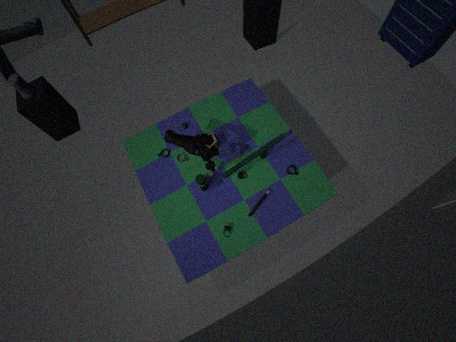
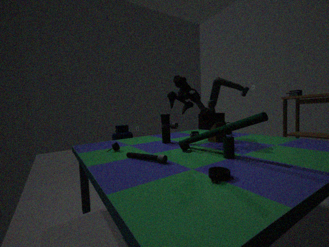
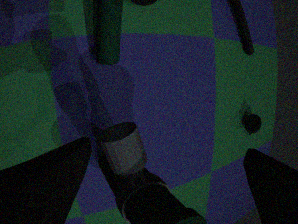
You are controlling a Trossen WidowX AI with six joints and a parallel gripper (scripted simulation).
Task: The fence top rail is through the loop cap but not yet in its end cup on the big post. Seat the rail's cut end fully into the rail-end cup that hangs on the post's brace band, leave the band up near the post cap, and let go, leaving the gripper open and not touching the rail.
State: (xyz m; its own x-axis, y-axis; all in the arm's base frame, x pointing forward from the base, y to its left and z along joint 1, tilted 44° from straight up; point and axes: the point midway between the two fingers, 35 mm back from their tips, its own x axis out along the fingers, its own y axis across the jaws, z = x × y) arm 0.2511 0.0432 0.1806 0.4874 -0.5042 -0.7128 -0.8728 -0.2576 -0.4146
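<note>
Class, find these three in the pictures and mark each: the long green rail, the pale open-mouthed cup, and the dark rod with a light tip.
Long green round rail (image 1: pixel 251 157) (image 2: pixel 225 129) (image 3: pixel 108 35): top, exterior, wrist; on its shaft.
Pale open-mouthed cup (image 3: pixel 125 154): wrist; side wall.
Dark rod (image 1: pixel 258 204) (image 2: pixel 141 157): top, exterior; dark shaft.

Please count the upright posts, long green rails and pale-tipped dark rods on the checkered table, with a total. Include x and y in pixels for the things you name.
Upright posts (image 1: pixel 204 185) (image 2: pixel 166 131) (image 3: pixel 150 205): 2
Long green rail (image 1: pixel 253 156) (image 2: pixel 228 127) (image 3: pixel 109 35): 1
Pale-tipped dark rod (image 1: pixel 259 204) (image 2: pixel 143 157) (image 3: pixel 242 26): 1
Total: 4
</note>
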